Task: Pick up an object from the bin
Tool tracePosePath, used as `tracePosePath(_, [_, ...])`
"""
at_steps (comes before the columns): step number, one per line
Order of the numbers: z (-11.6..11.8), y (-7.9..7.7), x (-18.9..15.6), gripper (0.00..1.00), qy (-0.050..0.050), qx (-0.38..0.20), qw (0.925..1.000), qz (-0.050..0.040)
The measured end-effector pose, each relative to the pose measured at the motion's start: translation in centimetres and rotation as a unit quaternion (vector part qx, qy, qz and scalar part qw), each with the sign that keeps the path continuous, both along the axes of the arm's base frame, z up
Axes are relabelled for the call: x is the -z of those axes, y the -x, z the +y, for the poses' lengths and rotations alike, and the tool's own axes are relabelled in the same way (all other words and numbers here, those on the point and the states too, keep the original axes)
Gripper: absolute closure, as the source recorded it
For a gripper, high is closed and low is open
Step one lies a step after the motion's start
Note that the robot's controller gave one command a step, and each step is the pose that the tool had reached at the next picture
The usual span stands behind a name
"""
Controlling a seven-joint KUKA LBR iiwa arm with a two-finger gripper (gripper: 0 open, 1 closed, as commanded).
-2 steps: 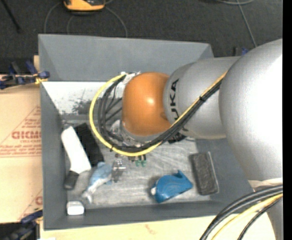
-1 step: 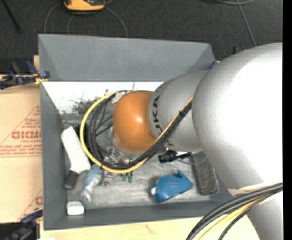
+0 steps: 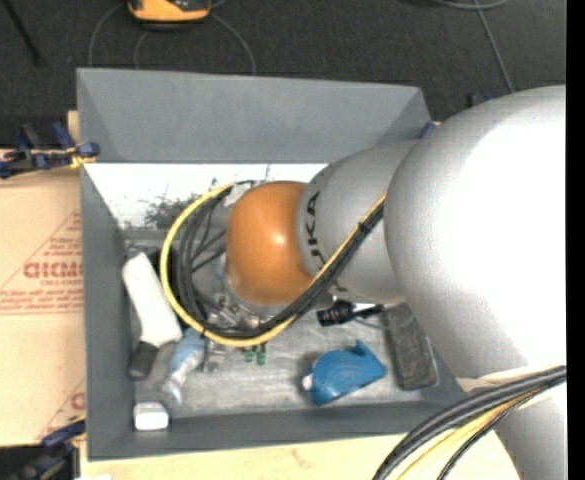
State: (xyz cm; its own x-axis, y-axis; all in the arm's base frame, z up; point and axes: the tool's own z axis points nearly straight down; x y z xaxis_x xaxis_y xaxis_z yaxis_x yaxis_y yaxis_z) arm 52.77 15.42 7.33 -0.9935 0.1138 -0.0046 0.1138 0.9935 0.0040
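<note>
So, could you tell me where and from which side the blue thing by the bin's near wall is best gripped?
Probably across the middle of the blue thing, from straight above: it lies flat, longer side to side, with bare floor in front and behind. The dark grey block crowds its right end.

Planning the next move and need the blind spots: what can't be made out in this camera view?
1. Gripper: the orange wrist cover and cables overlie it; anything beneath is hidden.
2. Bin floor, middle and right: covered by the arm.
3. Grey block, right side: its far end runs under the arm.
</note>
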Motion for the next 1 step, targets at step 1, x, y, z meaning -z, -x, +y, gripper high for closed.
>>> tracePosePath(1, [2.42, 1.86, -3.48, 1.0, 0.003, 0.02, 0.9998, 0.0044])
